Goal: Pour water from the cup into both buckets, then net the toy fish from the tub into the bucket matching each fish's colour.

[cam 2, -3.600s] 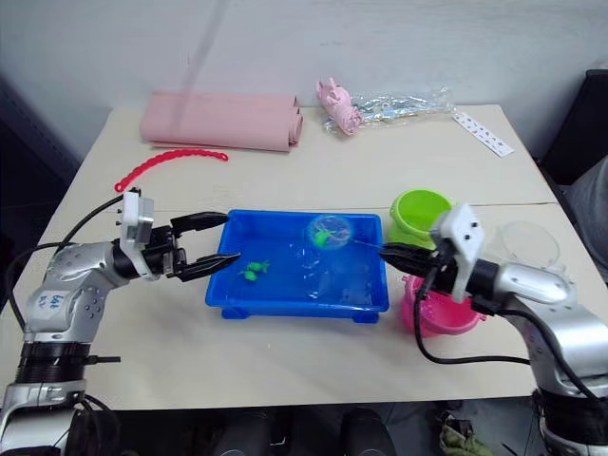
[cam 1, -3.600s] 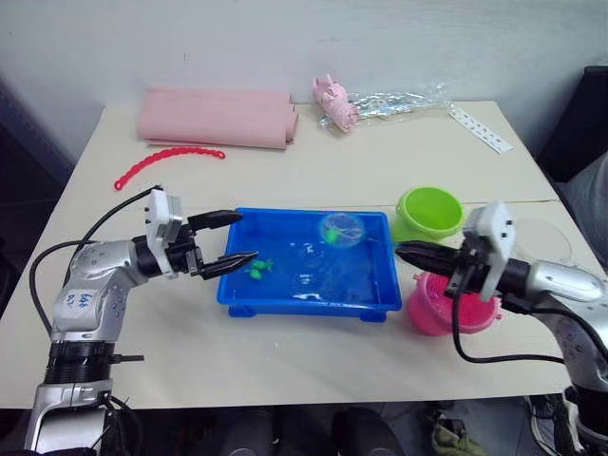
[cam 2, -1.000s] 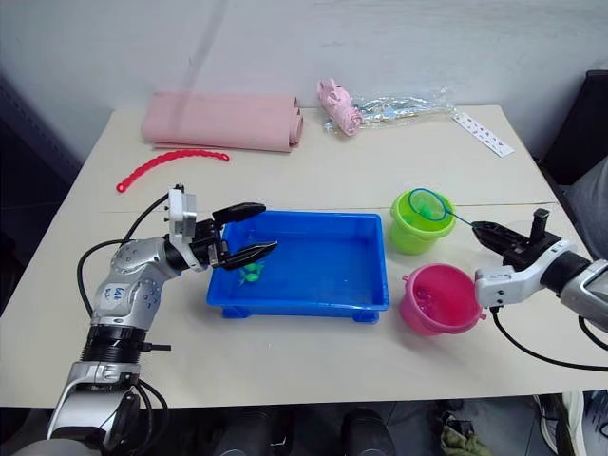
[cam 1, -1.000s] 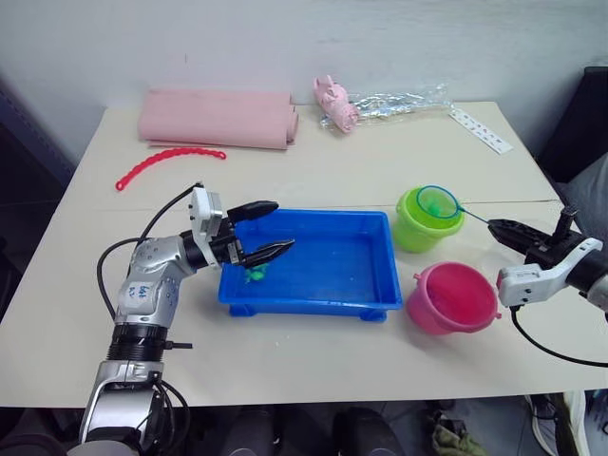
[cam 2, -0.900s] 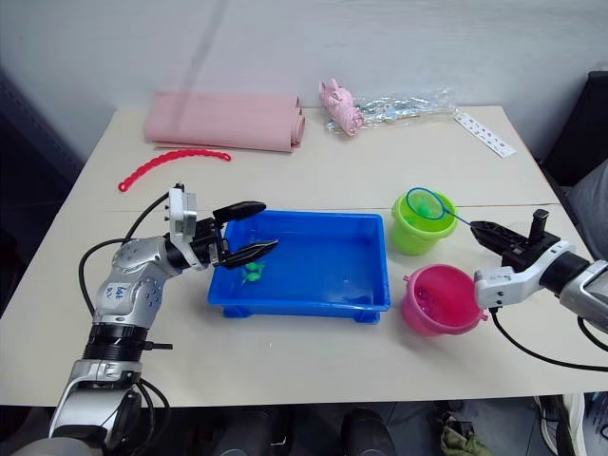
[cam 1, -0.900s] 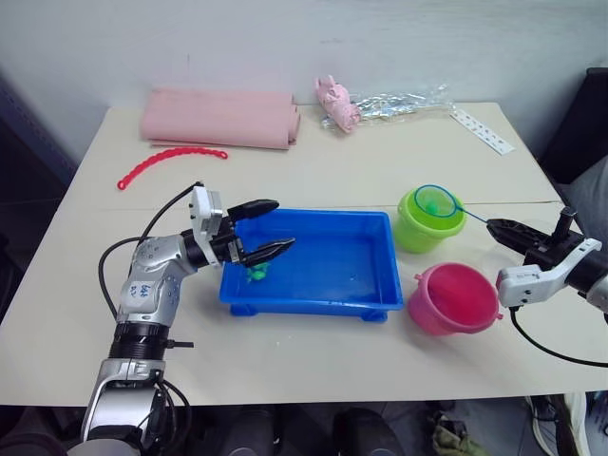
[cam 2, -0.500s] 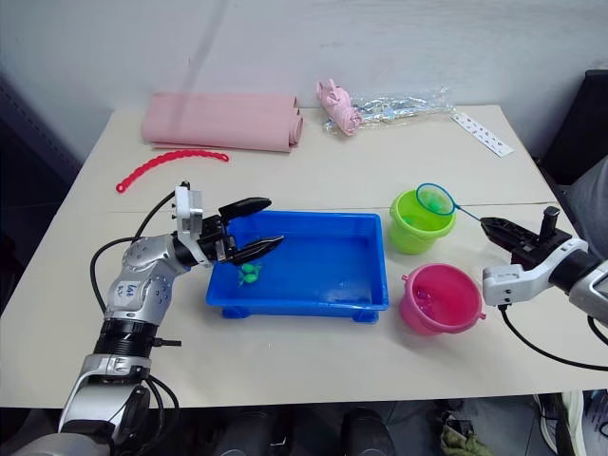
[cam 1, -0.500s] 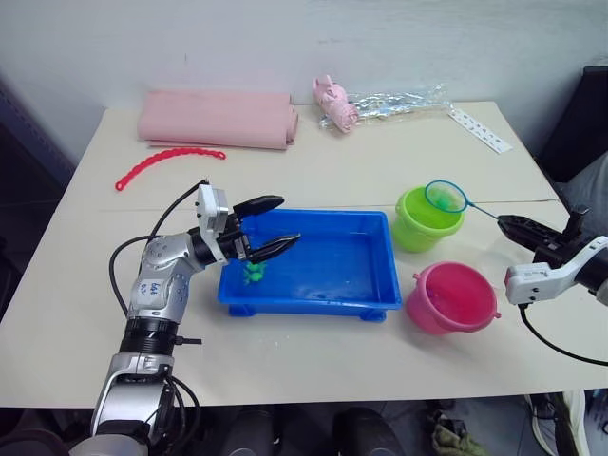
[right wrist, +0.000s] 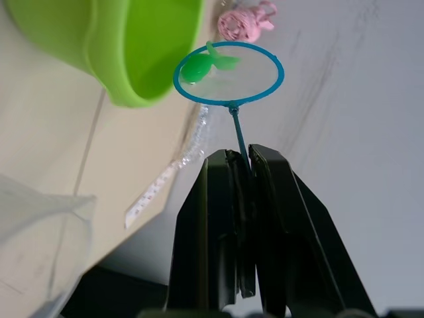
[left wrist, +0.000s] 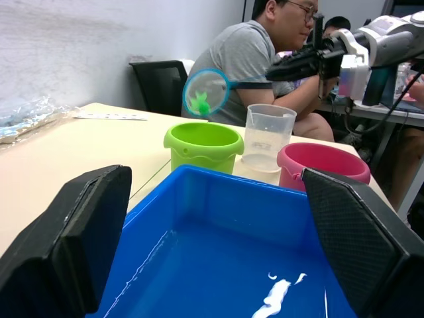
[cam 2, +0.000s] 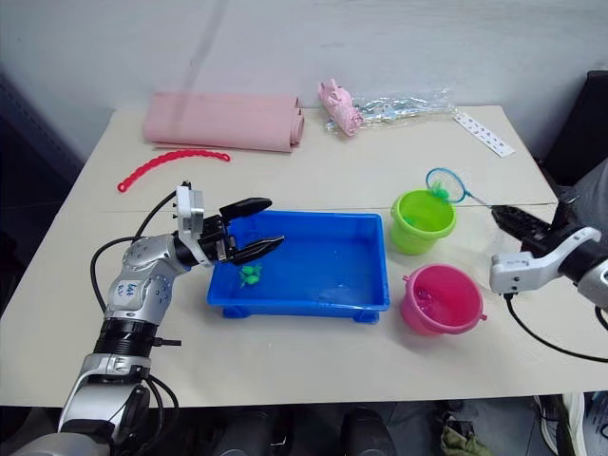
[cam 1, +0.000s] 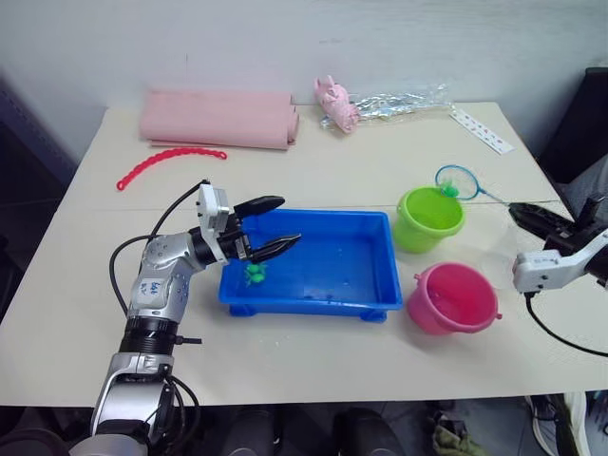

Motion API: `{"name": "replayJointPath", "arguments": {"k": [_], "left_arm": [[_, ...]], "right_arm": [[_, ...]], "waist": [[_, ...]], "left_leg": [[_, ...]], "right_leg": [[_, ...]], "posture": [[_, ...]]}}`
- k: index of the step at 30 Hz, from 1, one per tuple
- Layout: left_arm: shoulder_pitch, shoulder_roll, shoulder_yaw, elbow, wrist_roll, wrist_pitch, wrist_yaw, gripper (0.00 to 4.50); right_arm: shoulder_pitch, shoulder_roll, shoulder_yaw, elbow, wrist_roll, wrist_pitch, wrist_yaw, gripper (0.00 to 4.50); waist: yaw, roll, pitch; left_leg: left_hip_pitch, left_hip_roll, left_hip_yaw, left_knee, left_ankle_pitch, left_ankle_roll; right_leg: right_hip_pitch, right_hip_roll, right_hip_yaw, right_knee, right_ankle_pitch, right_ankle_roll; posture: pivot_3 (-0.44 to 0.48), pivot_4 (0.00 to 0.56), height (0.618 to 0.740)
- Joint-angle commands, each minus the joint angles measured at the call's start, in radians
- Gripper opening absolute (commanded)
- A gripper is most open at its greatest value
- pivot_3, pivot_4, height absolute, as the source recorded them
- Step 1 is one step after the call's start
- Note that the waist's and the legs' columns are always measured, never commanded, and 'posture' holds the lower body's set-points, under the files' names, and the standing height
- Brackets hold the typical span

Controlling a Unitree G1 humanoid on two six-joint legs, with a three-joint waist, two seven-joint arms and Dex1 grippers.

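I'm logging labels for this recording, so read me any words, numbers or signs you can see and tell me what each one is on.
Blue handwritten marks on the left arm's silver shell: too small to read.
Printed marks on the white strip at the table's far right: too small to read.
Graduation marks on the cup: too faint to read.
Nothing legible on the tub, either bucket or the net.

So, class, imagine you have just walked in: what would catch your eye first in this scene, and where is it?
Most striking is the bright blue tub at the table's middle, green toy fish lying in its left end under the open left claw. To its right, the right claw holds the net, a green fish in it, raised beside the lime green bucket, the pink bucket nearer.
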Motion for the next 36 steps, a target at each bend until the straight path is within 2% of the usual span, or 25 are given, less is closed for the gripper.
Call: {"name": "replayJointPath", "arguments": {"k": [1, 7, 10, 16, 19, 21, 24, 27, 33, 36], "left_arm": [[-0.007, 0.008, 0.009, -0.040, -0.004, -0.005, 0.004, 4.47], [-0.011, 0.006, 0.009, -0.036, -0.003, -0.008, 0.006, 4.47], [-0.011, 0.004, 0.010, -0.041, -0.005, -0.009, 0.010, 4.47], [0.038, 0.070, 0.071, -0.132, -0.096, 0.071, -0.030, 4.47], [0.095, 0.164, 0.115, -0.175, -0.136, 0.148, -0.066, 4.47], [0.137, 0.230, 0.147, -0.177, -0.144, 0.169, -0.094, 4.47], [0.186, 0.291, 0.198, -0.152, -0.137, 0.154, -0.108, 4.47], [0.247, 0.341, 0.252, -0.146, -0.134, 0.157, -0.098, 4.47], [0.345, 0.409, 0.313, -0.150, -0.122, 0.158, -0.096, 4.47], [0.361, 0.422, 0.318, -0.151, -0.124, 0.155, -0.100, 4.47]], "right_arm": [[-0.003, -0.007, -0.021, -0.029, 0.026, 0.014, -0.004, 0.00], [-0.011, -0.019, -0.031, -0.028, 0.005, 0.005, -0.038, 0.00], [-0.014, -0.003, -0.044, -0.014, 0.092, 0.020, 0.002, 0.00], [-0.005, 0.123, -0.039, -0.147, 0.847, 0.225, 0.430, 0.00], [-0.031, 0.158, -0.025, -0.320, 1.166, 0.495, 0.580, 0.00], [-0.060, 0.156, 0.021, -0.422, 1.285, 0.665, 0.651, 0.00], [-0.121, 0.172, 0.124, -0.519, 1.350, 0.882, 0.693, 0.00], [-0.168, 0.204, 0.221, -0.561, 1.338, 1.021, 0.708, 0.00], [-0.292, 0.323, 0.374, -0.514, 1.220, 1.165, 0.684, 0.00], [-0.312, 0.357, 0.390, -0.506, 1.200, 1.213, 0.694, 0.00]], "waist": [[0.000, 0.000, 0.000], [0.000, 0.000, 0.000], [0.000, 0.000, 0.000], [-0.005, 0.000, 0.000], [-0.012, 0.000, 0.001], [-0.014, 0.001, 0.001], [-0.010, 0.000, 0.001], [0.000, 0.000, 0.001], [-0.003, 0.000, 0.001], [0.000, 0.000, 0.001]], "left_leg": [[0.000, 0.000, 0.000, 0.000, 0.000, 0.000], [0.001, 0.000, 0.000, 0.001, 0.000, 0.000], [0.001, 0.000, 0.000, 0.001, 0.000, 0.000], [0.000, 0.000, 0.000, 0.001, 0.000, 0.000], [0.001, 0.002, 0.000, 0.000, 0.000, 0.000], [0.001, 0.002, -0.001, 0.000, 0.000, 0.000], [0.001, 0.002, -0.002, 0.001, 0.000, 0.001], [0.001, 0.002, -0.003, 0.001, -0.001, 0.001], [-0.001, 0.000, -0.003, 0.000, -0.002, 0.002], [0.000, 0.000, -0.003, 0.000, -0.002, 0.002]], "right_leg": [[0.000, 0.000, 0.000, 0.000, 0.000, 0.000], [0.000, 0.000, 0.000, -0.001, 0.000, 0.000], [0.000, 0.000, 0.000, -0.001, 0.000, 0.000], [0.000, 0.001, 0.000, 0.000, 0.000, 0.000], [0.000, 0.002, 0.000, 0.001, 0.000, 0.000], [0.000, 0.001, 0.000, 0.001, 0.000, 0.000], [0.001, 0.000, 0.000, -0.002, 0.000, 0.000], [0.001, -0.001, 0.000, -0.003, 0.000, 0.000], [0.000, -0.002, 0.000, -0.006, 0.000, 0.000], [0.000, -0.002, 0.000, -0.005, 0.000, 0.000]], "posture": [[0.000, 0.150, 0.740], [0.000, 0.150, 0.740], [0.000, 0.150, 0.740], [0.000, 0.150, 0.740], [0.000, 0.150, 0.740], [0.000, 0.150, 0.740], [0.000, 0.150, 0.740], [0.000, 0.150, 0.740], [0.000, 0.150, 0.740], [0.000, 0.150, 0.740]]}}
